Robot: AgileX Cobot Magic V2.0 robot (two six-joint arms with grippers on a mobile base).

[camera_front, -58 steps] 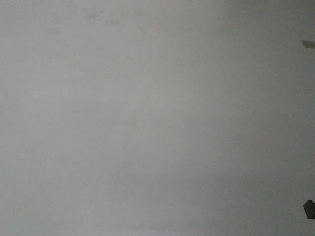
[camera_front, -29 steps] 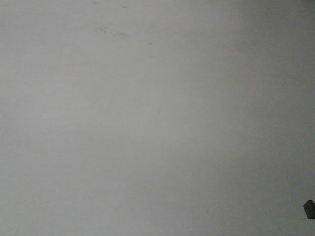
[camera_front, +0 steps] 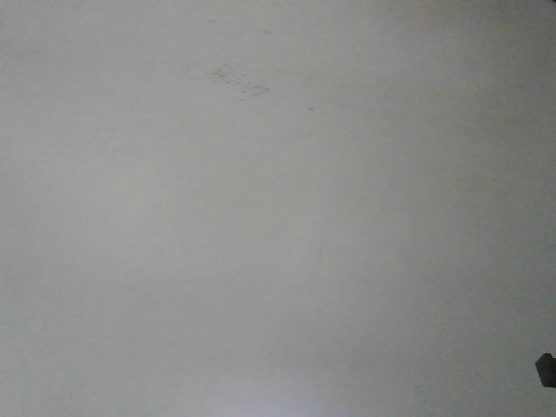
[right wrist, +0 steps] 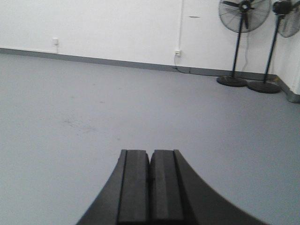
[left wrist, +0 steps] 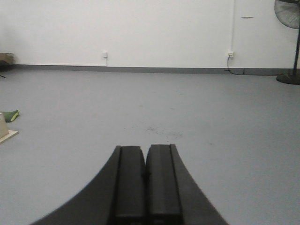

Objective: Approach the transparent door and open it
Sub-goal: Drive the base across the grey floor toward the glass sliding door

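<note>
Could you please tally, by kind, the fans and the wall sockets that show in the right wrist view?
Black pedestal fans on round bases: 2
White wall sockets: 2
Total: 4

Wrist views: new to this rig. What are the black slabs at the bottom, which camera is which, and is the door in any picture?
It is a two-armed robot on a mobile base. Each arm carries a camera at its wrist, looking along its gripper. The black slabs are gripper fingers: the left gripper and the right gripper, both shut, fingers pressed together, holding nothing. Beyond them lie a smooth grey floor and a white wall. The right wrist view also shows two black pedestal fans by the wall; the left shows a small green object on the floor. The front-facing view is filled by a plain pale grey surface with faint dark scuff marks, seemingly floor. The transparent door appears in no picture.
</note>
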